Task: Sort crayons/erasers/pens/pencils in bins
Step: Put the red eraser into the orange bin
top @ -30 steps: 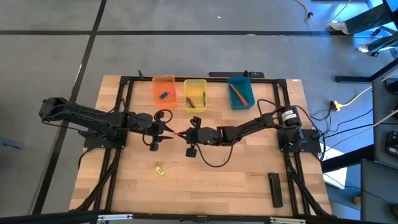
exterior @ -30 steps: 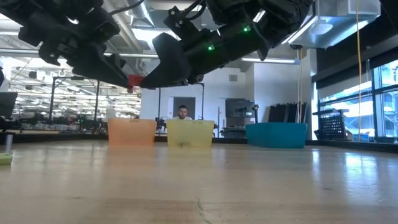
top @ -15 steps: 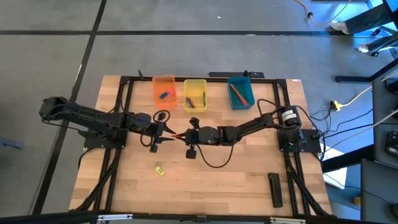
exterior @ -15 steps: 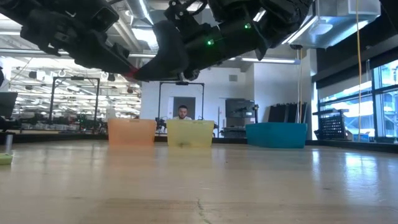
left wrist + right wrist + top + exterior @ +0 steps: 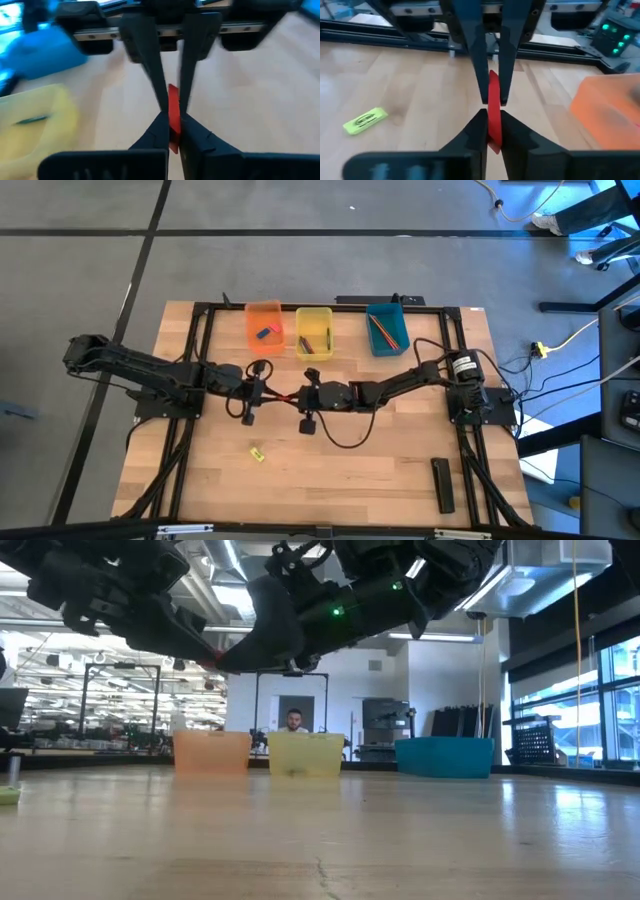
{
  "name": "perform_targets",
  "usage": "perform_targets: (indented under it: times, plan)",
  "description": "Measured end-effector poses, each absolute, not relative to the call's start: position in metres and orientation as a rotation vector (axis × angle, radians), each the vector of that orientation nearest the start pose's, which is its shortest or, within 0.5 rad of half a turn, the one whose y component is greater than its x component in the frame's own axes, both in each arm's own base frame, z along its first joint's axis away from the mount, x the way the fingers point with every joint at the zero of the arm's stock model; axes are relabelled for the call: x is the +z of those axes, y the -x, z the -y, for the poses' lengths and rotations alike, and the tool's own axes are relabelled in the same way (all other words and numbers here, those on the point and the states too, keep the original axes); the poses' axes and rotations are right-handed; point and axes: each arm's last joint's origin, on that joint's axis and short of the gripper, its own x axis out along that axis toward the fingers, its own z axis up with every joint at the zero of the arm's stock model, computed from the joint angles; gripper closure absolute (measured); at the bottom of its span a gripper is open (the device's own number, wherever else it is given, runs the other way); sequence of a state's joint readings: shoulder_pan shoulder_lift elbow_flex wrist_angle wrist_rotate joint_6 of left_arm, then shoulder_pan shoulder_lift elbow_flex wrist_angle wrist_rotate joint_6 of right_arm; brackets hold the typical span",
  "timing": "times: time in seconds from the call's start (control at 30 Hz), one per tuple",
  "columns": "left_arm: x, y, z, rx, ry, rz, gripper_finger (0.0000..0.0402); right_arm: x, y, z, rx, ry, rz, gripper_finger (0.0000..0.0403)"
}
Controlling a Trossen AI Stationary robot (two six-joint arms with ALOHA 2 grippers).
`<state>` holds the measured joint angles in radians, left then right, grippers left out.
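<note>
No words, numbers or brand names can be read anywhere. The yellow eraser point(image 5: 365, 120) lying on the tabletop point(image 5: 420, 90) carries a dark oval printed mark on its top face, but the lettering inside it is too small and blurred to make out.

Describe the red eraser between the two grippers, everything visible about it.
The red eraser is a small, flat, plain red block with a matte look. It stands on edge in mid-air above the bare wooden table, in front of the bins. Both wrist views show it pinched from opposite ends: the left gripper and the right gripper each clamp it between two dark fingers. Nothing else touches it.
</note>
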<state>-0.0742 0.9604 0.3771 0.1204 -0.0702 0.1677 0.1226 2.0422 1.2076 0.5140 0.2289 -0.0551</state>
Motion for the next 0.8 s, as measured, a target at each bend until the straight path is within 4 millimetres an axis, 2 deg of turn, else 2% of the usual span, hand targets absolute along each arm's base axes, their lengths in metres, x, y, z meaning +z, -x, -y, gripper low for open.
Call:
perform_targets:
  times: [0.1, 0.23, 0.37, 0.5, 0.63, 0.8]
  plan:
    - [0.193, -0.192, 0.007, 0.124, -0.231, -0.468, 0.0390, 0.170, -0.436, -0.040, -0.187, 0.097, -0.334, 0.0325]
    - [0.203, -0.191, -0.009, 0.401, -0.279, -0.488, 0.0396, 0.186, -0.425, -0.032, -0.376, 0.101, -0.393, 0.0274]
    - [0.224, -0.192, -0.036, 0.611, -0.295, -0.546, 0.0398, 0.205, -0.410, -0.029, -0.452, 0.085, -0.459, 0.0225]
    - [0.238, -0.188, -0.071, 0.746, -0.247, -0.632, 0.0399, 0.220, -0.400, -0.028, -0.468, 0.050, -0.477, 0.0199]
    - [0.233, -0.182, -0.106, 0.812, -0.165, -0.721, 0.0400, 0.223, -0.396, -0.033, -0.455, 0.055, -0.487, 0.0195]
    - [0.205, -0.181, -0.140, 0.846, -0.068, -0.860, 0.0400, 0.222, -0.395, -0.038, -0.452, 0.032, -0.492, 0.0198]
